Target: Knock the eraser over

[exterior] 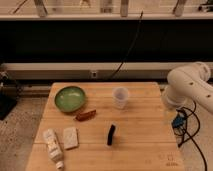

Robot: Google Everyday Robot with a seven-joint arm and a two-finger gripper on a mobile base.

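Observation:
The eraser (111,135) is a small thin black slab, slightly curved. It stands upright on the wooden table (145,125), a little right of the middle and towards the front. My white arm (190,85) comes in from the right. My gripper (171,119) hangs high at the table's right edge, well to the right of the eraser and not touching it.
A green bowl (70,98) sits at the back left and a clear cup (120,97) at the back middle. A reddish-brown piece (85,115) lies between them. A pale block (70,137) and a white tube (53,146) lie front left. Cables (189,130) hang right of the table.

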